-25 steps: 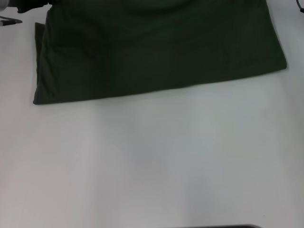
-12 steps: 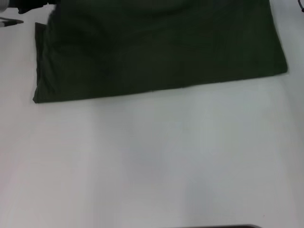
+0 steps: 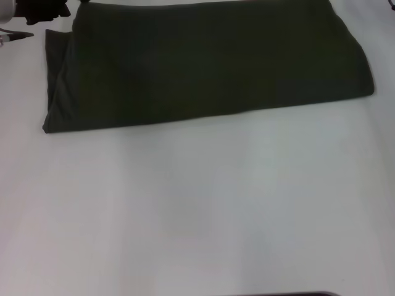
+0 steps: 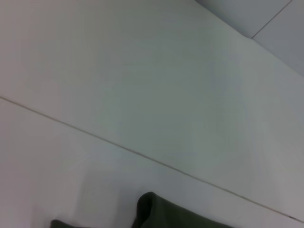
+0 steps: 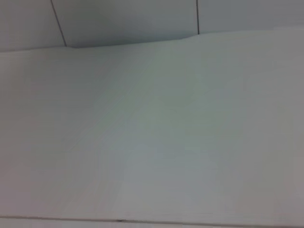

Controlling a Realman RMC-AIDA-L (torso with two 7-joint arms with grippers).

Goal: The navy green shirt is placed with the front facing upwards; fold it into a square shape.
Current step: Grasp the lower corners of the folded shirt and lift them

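Note:
The navy green shirt [image 3: 203, 61] lies on the white table [image 3: 197, 209] as a wide, flat dark band across the far part of the head view, plain side up with no letters showing. A narrower under-layer sticks out at its left end [image 3: 54, 80]. A dark part of my left gripper [image 3: 38, 11] shows at the far left corner, just beyond the shirt's left end. One shirt corner [image 4: 156, 213] shows in the left wrist view. My right gripper is out of view, and its wrist view shows only the table.
A thin dark tip [image 3: 18, 36] lies at the far left edge beside the shirt. A seam line [image 4: 142, 154] crosses the table in the left wrist view. A dark strip [image 3: 290, 294] runs along the near edge of the head view.
The shirt's far edge, earlier beyond the top of the head view, now lies in view. The cloth has settled flatter and the dark gripper part at the far left has shifted slightly.

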